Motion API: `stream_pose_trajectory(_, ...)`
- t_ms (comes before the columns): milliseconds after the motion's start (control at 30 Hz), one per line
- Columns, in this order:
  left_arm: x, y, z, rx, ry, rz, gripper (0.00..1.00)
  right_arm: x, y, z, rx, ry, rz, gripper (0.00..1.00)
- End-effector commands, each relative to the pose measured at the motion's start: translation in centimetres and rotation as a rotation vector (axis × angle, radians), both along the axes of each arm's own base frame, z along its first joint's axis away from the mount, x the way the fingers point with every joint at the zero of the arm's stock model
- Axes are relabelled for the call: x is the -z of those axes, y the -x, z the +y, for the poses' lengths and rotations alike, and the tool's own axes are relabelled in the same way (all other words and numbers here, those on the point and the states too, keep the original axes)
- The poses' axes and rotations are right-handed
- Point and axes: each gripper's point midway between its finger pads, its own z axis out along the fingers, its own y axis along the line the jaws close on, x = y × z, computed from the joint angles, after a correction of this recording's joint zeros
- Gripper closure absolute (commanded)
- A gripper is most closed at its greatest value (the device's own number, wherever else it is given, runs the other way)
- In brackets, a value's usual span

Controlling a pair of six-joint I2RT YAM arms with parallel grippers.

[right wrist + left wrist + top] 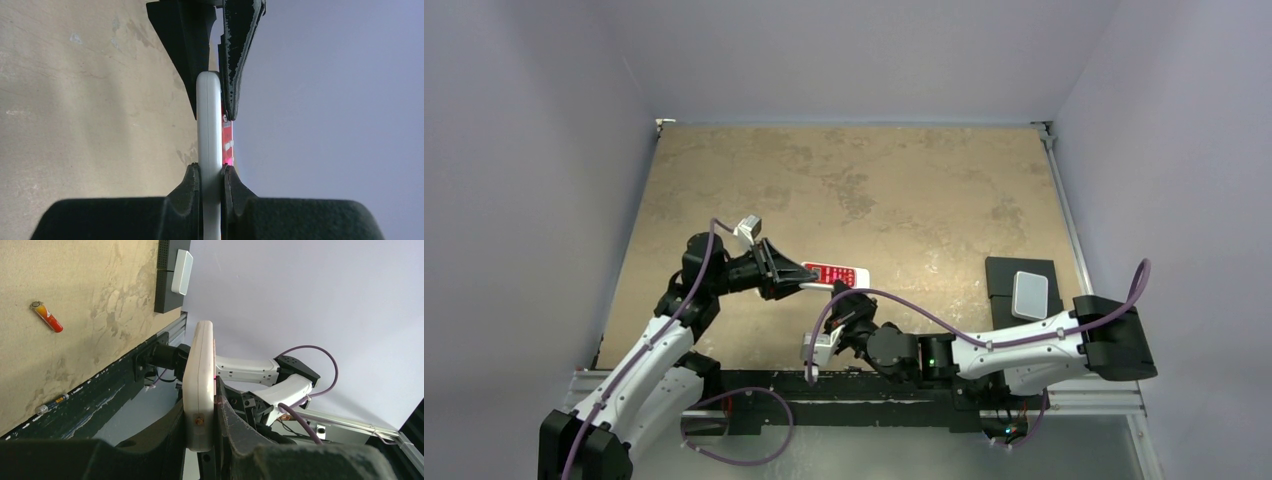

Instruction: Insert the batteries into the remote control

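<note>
I hold the remote control (836,273) (199,385) (209,125) by its left end and its near long edge, above the near middle of the counter (874,180) (75,280) (75,100). My left jaws are clenched on its left end. In my left wrist view the two dark fingers (235,430) press its white back and its red front. My right jaws are clenched on its near long edge, about the middle, and my right wrist view shows the fingers (187,190) touching both faces with no gap. There my left fingers (240,50) pinch the far end.

From above, the remote's red button face looks up, and it lies about level between the two arms. In both wrist views I see it edge on, white back toward the counter and red front away from it. It seems to be lifted off the surface, though I cannot be sure.

One battery (47,316) lies loose on the counter, well apart from the remote, red with a pale end. From above I cannot find it. A paler slim cylinder (52,402) lies just at the counter's near edge. I cannot tell whether it is a battery.

At the right side of the counter a pale grey block (1030,294) (181,272) rests on a dark pad (1004,275) (164,290), untouched by either arm.
</note>
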Motion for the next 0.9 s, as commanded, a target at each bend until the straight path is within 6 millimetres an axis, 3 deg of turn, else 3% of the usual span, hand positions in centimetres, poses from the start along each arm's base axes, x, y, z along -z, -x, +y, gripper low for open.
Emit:
stream_pose_trajectory(0,-0.5,0.9,-0.2,0.061,0.017,-0.039,0.93,-3.1,-0.9,-1.0,0.08,-0.139,-0.036,1.0)
stream_pose_trajectory(300,-1.2,0.9,-0.1,0.065,-0.003,-0.104,0.49,-3.5,-1.1,-1.9,0.104,-0.156,-0.047,1.0)
stream_pose_trajectory(467,-1.9,0.9,0.0,0.066,-0.004,-0.151,0.36,-3.6,-1.1,-2.6,0.116,-0.16,-0.035,1.0)
stream_pose_trajectory(800,-3.2,0.2,0.2,0.059,-0.067,-0.287,0.21,-3.4,-0.1,-2.7,0.071,-0.223,0.138,1.0)
stream_pose_trajectory(867,-3.3,0.0,0.3,0.056,-0.082,-0.31,0.09,-3.5,0.0,-2.7,0.07,-0.238,0.177,1.0)
